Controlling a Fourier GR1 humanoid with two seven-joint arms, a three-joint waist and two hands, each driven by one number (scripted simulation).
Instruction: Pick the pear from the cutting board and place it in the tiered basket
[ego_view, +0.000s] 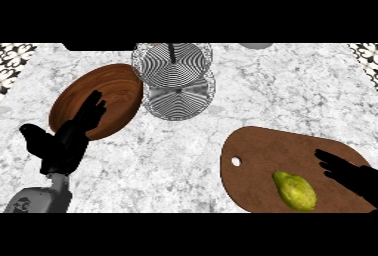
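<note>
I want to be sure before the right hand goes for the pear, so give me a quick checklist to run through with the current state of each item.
1. Pear lies on the cutting board: ok.
2. Right hand open, holding nothing: ok.
3. Right hand beside the pear, to its right, not yet touching it: ok.
4. Nothing lies between the pear and the right hand: ok.
5. Tiered basket stands at the counter's far side, both tiers showing nothing inside: ok.
6. Left hand open, resting over the wooden plate, apart from the basket: ok.
</note>
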